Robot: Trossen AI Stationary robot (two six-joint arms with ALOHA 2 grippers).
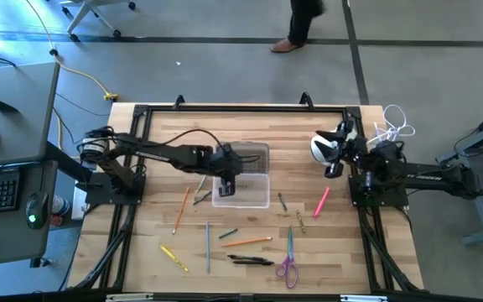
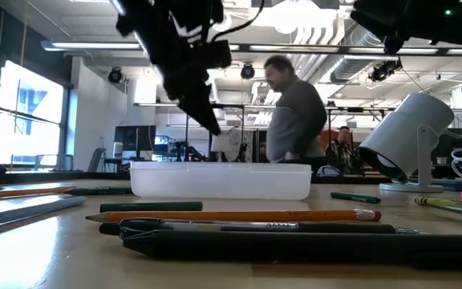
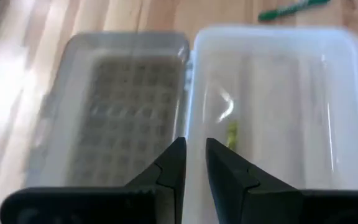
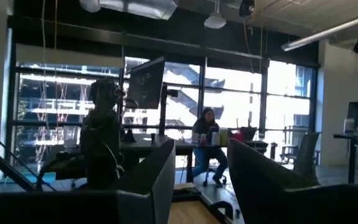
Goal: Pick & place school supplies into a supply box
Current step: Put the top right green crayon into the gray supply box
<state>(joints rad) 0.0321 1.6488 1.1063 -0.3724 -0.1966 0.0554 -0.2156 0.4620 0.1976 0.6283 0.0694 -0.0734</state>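
The supply box stands open mid-table: clear tray (image 1: 243,193) (image 2: 221,181) (image 3: 278,106), with its textured lid (image 1: 250,156) (image 3: 117,99) laid flat on the far side. My left gripper (image 1: 227,183) (image 2: 208,112) (image 3: 195,163) hangs over the tray pointing down, its fingers a narrow gap apart with nothing between them. A short yellow-green streak (image 3: 232,134) shows inside the tray. Pencils and pens lie on the wood near the box: orange pencils (image 1: 181,210) (image 1: 247,242), black pens (image 1: 250,261), a pink marker (image 1: 322,201) and purple-handled scissors (image 1: 288,260). My right gripper (image 1: 335,166) (image 4: 201,180) is moving, part open, at the right.
A white cylindrical object (image 1: 324,147) (image 2: 407,132) and a white cable bundle (image 1: 395,124) sit near the right arm. A green pen (image 3: 291,9) lies just to the right of the tray. A person (image 2: 295,112) stands in the room behind the table. The wood left of the box has several pencils on it.
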